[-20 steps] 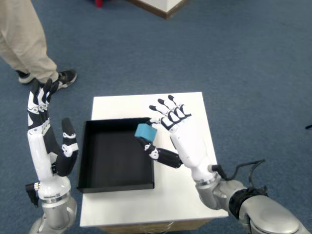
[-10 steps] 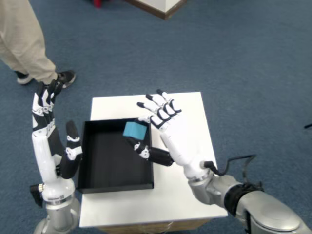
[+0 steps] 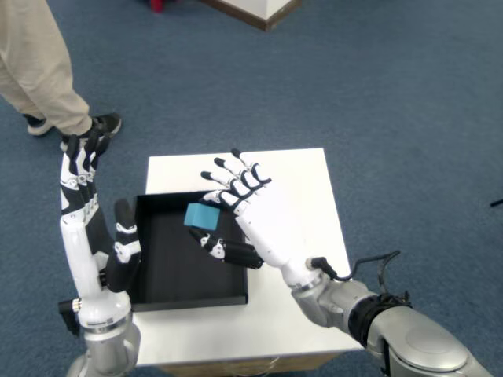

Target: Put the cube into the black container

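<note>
A small blue cube (image 3: 201,215) is pinched between the thumb and a finger of my right hand (image 3: 250,210), above the inside of the black container (image 3: 149,259). The other fingers (image 3: 234,173) are spread out. The container is a shallow square black tray on the left half of a small white table (image 3: 299,196). My left hand (image 3: 98,228) is raised upright just outside the container's left wall, fingers straight, holding nothing.
A person's leg in beige trousers and a black shoe (image 3: 98,126) stands on the blue carpet at the upper left, close to my left hand. A wooden-edged white object (image 3: 263,9) lies at the top of the view. A black cable (image 3: 377,263) loops by my right forearm.
My right hand has carried the cube leftward, from the container's right rim to above its inside. The left hand has shifted slightly right, toward the container.
</note>
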`<state>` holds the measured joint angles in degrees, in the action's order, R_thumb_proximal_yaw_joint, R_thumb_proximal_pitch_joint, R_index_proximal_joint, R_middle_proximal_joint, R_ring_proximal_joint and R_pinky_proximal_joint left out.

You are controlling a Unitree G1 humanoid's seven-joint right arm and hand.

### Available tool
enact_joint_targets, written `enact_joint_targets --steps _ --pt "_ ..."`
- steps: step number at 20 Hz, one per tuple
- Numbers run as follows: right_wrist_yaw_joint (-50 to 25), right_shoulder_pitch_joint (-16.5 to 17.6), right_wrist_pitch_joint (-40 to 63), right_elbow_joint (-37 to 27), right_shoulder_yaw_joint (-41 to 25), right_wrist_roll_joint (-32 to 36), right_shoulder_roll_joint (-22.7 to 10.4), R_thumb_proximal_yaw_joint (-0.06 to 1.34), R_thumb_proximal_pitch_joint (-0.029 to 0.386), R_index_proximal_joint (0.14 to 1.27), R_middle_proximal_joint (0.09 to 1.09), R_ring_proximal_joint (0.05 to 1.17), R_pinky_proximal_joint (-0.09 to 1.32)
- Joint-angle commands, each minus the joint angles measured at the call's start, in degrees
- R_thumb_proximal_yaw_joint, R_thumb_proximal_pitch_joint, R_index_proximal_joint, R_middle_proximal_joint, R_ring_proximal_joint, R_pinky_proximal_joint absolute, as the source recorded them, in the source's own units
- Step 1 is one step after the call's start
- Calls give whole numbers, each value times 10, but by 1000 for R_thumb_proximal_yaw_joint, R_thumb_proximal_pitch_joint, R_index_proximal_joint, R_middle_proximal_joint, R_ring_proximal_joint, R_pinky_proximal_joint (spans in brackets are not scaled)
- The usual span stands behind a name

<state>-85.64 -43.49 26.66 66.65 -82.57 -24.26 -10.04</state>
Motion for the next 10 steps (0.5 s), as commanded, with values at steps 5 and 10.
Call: enact_joint_targets --steps 5,10 --pt "62 -29 -34 -27 8 8 3 1202 175 1055 416 299 164" --pt "120 -29 -62 -41 6 1 4 1202 177 1053 406 291 165"
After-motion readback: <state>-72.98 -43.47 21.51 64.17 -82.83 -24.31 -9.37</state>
